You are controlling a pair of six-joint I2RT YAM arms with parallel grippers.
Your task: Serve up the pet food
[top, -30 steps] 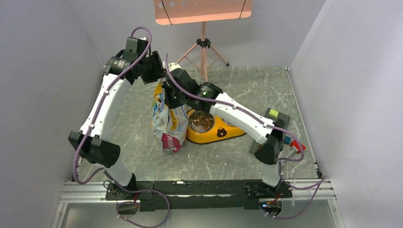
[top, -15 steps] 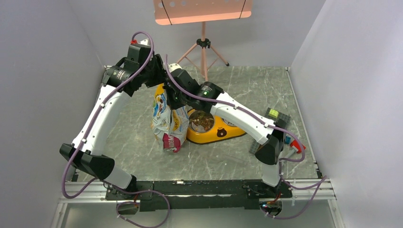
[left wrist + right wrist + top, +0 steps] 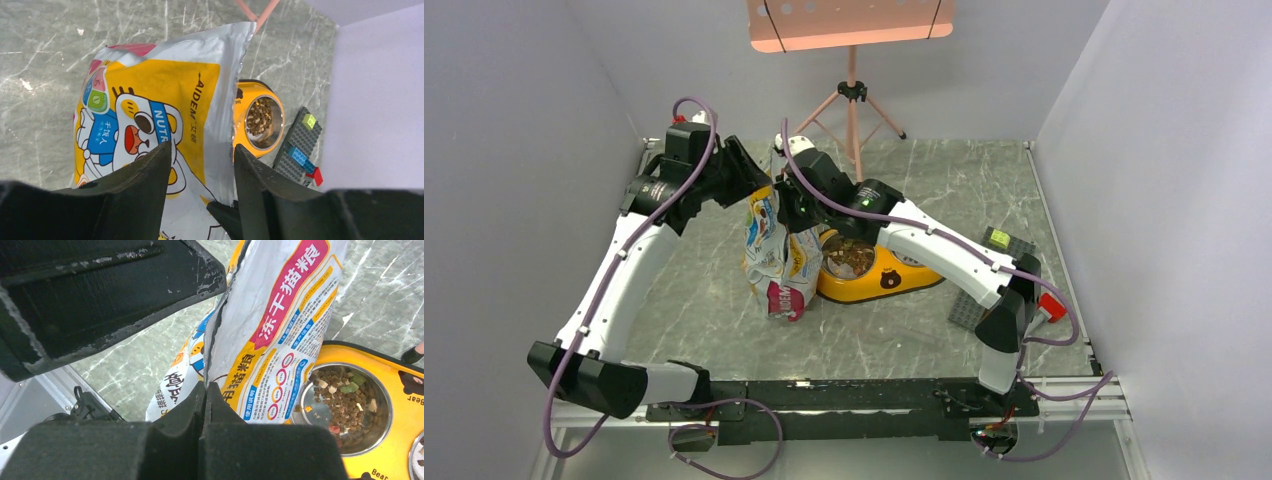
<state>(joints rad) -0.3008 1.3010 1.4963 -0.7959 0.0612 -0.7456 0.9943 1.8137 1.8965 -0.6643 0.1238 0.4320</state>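
**Bag pinched at its top beside a filled bowl**

The pet food [image 3: 340, 400] lay in a heap of small brown kibble, with a few green, pale and red bits mixed in. It sat in the steel bowl [image 3: 314, 415] at the left end of the yellow feeder [image 3: 894, 280], near the middle of the table [image 3: 724, 320].

Just beside that bowl, on its left, the crinkly bag [image 3: 776, 255] stood tall. It was white and yellow with a cartoon animal, blue label panels and a magenta band at the bottom. Whether its base touched the table could not be told.

The right gripper [image 3: 205, 390] was clamped on the bag's upper side seam, its fingers pressed together over the thin edge. The left gripper [image 3: 202, 146] hung above the bag's printed face with its fingers apart, touching nothing.

Bare marble showed between the bag and the near edge, and from the bag out to the left edge. A grey building-block plate [image 3: 295, 150] lay near the right edge, a short gap from the feeder. A pink tripod stand [image 3: 852, 100] stood at the far edge behind both wrists. Plain walls rose along the left, far and right edges.
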